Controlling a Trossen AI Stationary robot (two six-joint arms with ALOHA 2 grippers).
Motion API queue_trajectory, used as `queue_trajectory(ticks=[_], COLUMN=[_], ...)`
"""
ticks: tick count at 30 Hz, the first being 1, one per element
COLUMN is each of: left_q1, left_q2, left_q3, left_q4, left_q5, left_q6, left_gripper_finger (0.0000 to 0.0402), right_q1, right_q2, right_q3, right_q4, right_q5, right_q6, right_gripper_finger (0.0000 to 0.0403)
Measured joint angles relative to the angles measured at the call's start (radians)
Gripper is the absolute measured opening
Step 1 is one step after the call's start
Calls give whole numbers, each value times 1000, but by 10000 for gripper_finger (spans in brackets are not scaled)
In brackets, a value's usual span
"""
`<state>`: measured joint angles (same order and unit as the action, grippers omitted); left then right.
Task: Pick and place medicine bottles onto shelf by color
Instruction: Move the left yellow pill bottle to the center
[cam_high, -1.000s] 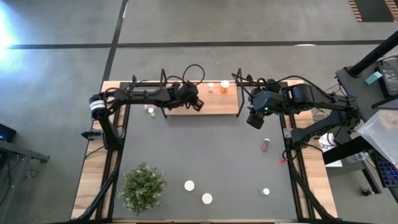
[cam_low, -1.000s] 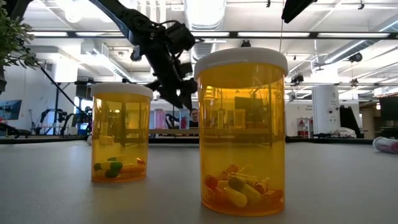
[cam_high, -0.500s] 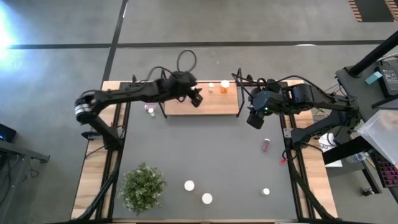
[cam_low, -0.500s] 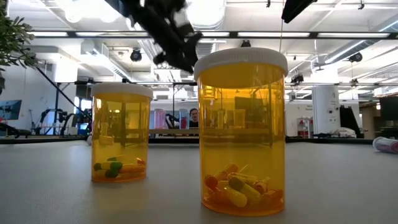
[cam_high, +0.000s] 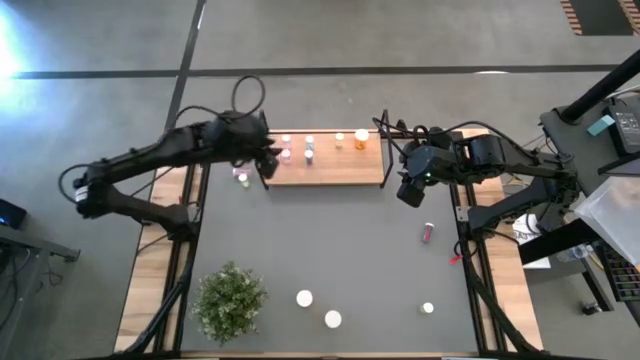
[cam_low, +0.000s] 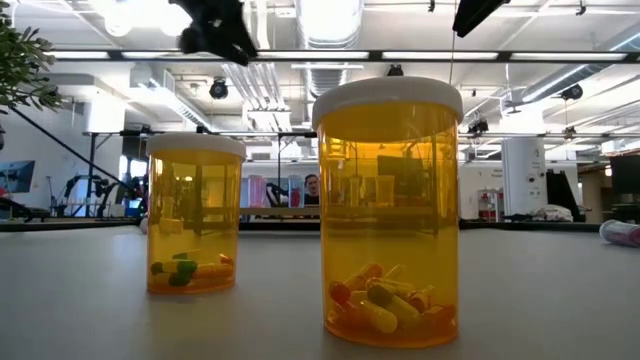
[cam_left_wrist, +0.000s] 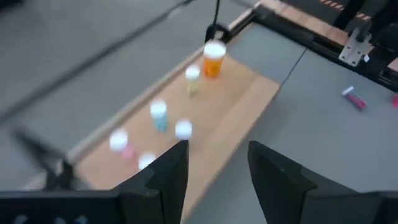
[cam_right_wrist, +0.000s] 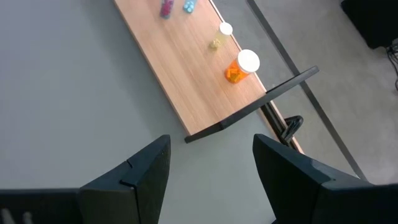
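We see the left gripper (cam_high: 268, 160), fingers spread and empty, above the shelf's (cam_high: 345, 170) left end. The right gripper (cam_high: 407, 192), likewise spread, waits beside the right end.

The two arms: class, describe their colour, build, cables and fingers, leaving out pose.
Both arms are dark, slim and jointed. Black cables loop above the left arm and across the right arm. The left tool and right tool each end in two broad, flat, dark fingers. No markings are legible.
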<state>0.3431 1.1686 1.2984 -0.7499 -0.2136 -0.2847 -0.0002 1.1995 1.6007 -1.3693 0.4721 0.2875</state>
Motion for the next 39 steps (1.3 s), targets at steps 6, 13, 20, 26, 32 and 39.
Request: queue_trajectory(ticks=[6, 13, 20, 26, 32, 39], left_q1=[0, -3, -3, -4, 0, 37], left_q2=[-84, -75, -50, -31, -53, -59], left_q3=[-1, -22, -153, -306, -432, -506], left_q4=[-299, -599, -636, -545, -326, -190], left_q5=[27, 30, 38, 3, -117, -121], left_q6=[-243, -286, -210, 29, 265, 350], left_gripper_finger=[149, 149, 149, 149, 149, 149], right_q1=[0, 0, 0, 0, 0, 0], right_q2=[0, 0, 0, 0, 0, 0], right_q3=[0, 0, 0, 0, 0, 0], right_q4=[0, 0, 0, 0, 0, 0], right_q5=[0, 0, 0, 0, 0, 0], right_q6=[0, 0, 0, 0, 0, 0], right_gripper_finger=[219, 219, 219, 219, 219, 219])
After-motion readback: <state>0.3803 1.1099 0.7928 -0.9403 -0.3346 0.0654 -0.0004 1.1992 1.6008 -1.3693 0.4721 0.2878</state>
